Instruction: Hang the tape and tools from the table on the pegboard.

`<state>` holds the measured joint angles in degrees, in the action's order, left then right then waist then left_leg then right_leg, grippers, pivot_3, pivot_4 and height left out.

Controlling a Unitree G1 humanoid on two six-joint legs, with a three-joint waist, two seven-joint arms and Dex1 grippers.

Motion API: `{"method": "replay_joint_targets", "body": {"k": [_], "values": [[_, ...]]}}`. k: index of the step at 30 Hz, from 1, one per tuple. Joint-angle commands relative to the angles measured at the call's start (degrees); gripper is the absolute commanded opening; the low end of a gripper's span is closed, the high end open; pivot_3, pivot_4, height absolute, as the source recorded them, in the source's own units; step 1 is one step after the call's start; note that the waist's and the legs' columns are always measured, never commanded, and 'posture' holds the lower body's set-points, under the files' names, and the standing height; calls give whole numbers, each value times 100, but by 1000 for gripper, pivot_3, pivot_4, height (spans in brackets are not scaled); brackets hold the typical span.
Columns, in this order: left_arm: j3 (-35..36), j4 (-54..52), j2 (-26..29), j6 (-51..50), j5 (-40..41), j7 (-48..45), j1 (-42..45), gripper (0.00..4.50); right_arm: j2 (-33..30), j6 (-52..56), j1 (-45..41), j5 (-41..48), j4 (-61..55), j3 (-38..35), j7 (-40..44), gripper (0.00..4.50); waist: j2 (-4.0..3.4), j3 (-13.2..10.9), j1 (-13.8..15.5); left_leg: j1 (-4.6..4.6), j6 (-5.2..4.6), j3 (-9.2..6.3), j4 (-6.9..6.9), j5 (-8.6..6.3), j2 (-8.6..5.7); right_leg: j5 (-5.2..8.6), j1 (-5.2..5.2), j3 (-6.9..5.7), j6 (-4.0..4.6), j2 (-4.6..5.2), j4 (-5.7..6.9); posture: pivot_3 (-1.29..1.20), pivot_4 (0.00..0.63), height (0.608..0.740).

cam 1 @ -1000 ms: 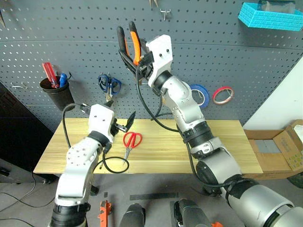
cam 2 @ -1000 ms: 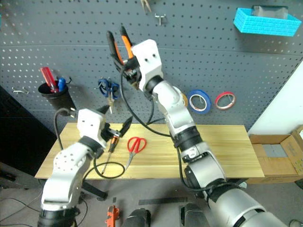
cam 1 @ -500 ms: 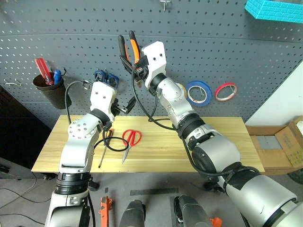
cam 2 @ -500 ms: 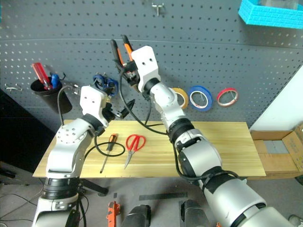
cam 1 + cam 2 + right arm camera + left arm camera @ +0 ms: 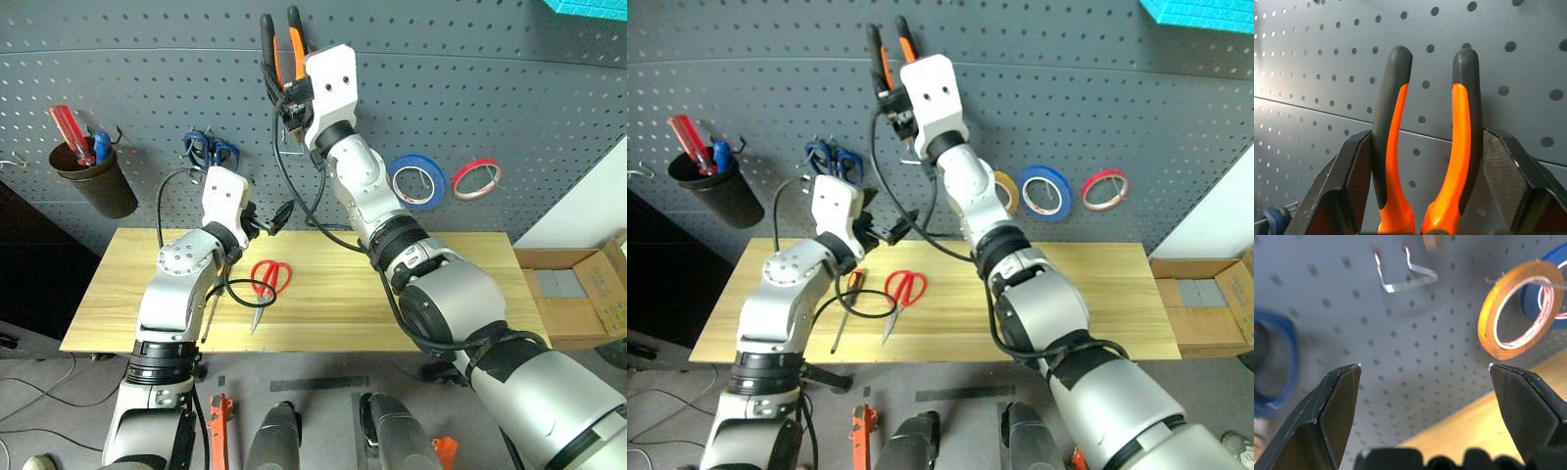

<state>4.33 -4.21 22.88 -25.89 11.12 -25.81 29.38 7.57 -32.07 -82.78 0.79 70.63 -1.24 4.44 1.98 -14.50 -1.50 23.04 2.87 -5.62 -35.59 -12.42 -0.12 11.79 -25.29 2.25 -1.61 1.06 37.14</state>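
Note:
My right gripper (image 5: 1425, 136) is shut on the pliers (image 5: 280, 41). It holds them high against the dark grey pegboard (image 5: 509, 88), orange-and-black handles pointing up. My left gripper (image 5: 275, 216) stands open and empty above the back of the table (image 5: 451, 284), facing the board. Ahead of it, the yellow-tan tape (image 5: 1520, 308) hangs on the pegboard beside a bare metal hook (image 5: 1400, 276). The red-handled scissors (image 5: 266, 279) lie on the table under the left gripper. To their left lies the slim screwdriver (image 5: 846, 305), partly behind my left arm.
A black cup (image 5: 93, 178) of red and blue handles hangs at the board's left, with blue-handled scissors (image 5: 209, 152) near it. Blue tape (image 5: 416, 183) and red tape (image 5: 477, 178) hang to the right. A cardboard box (image 5: 588, 294) sits past the table's right end.
The whole view has shifted with the camera. My right gripper has lifted the pliers higher and closer to the pegboard. My left gripper has moved forward over the table toward the board.

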Motion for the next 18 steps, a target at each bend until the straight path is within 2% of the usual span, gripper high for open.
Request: {"method": "replay_joint_targets", "body": {"k": [1, 5, 12, 18], "values": [[32, -436, -27, 57, 129, -6, 141, 4500, 117, -275, -222, -26, -103, -95, -134, 2798, 0, -7, 1, 0, 0, 0, 0, 0, 0, 0, 0, 0, 0, 0, 0, 157, 250, 740], [66, -547, 24, -45, 149, -1, 169, 4500, 190, -477, -112, -12, -78, -159, -360, 2798, 0, -8, 19, 0, 0, 0, 2, 0, 0, 0, 0, 0, 0, 0, -1, 187, 245, 740], [237, -1043, 355, -455, 240, -70, -100, 4500, 274, -830, -99, -233, 48, -199, -1370, 2798, -1, -15, 68, -1, 0, -3, 5, 0, -1, 1, 0, -1, 0, 0, -1, 241, 253, 740], [441, -1448, 581, -849, 415, -10, -234, 4500, 293, -977, -113, -324, 99, -222, -1504, 2798, 0, -31, 150, -2, 1, -5, 18, 1, 0, 2, -4, -3, 2, -1, -5, 261, 259, 740]]}}
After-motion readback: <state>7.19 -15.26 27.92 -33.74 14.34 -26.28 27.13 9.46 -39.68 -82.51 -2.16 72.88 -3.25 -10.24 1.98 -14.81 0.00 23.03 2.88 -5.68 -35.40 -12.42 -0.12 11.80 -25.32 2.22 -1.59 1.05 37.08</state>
